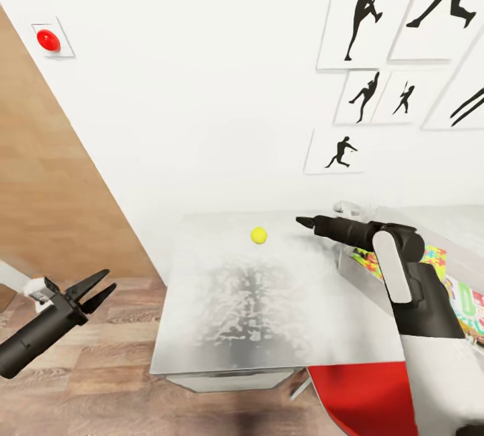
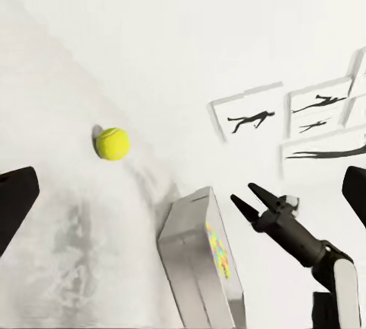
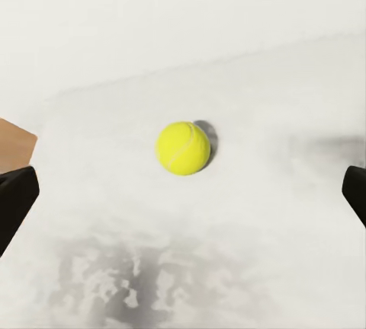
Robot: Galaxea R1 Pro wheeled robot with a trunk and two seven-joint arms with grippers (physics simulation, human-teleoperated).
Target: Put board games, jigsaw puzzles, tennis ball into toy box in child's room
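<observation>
Head view: tennis ball (image 1: 259, 235) lies alone on the glossy grey table (image 1: 222, 328), near the far edge, by the white wall (image 1: 202, 86). Right gripper (image 1: 304, 222) reaches over the table from the right, tips pointing at the ball but apart from it; in this view the fingers overlap, so the gap can't be read here. Left gripper (image 1: 101, 286) hangs off the table's left side over the wood floor (image 1: 101, 382), fingers spread in a V, holding nothing. Toy box (image 1: 464, 247) stands at the table's right end, mostly behind the right arm; colourful printed items (image 1: 464, 305) show at it, exact type unclear. Silhouette pictures (image 1: 366, 15) hang on the wall; a red button (image 1: 48, 40) sits upper left; a red seat (image 1: 366, 399) is at the table's near-right corner.

Left wrist view: ball (image 2: 112, 144) on the table, box (image 2: 200, 264) w/ colourful print beside it, right gripper (image 2: 245, 198) w/ fingers parted, nothing between them.

Right wrist view: ball (image 3: 183, 148) centred ahead btwn the two fingertips (image 3: 15, 199), which sit wide apart at the frame edges, well short of the ball.
</observation>
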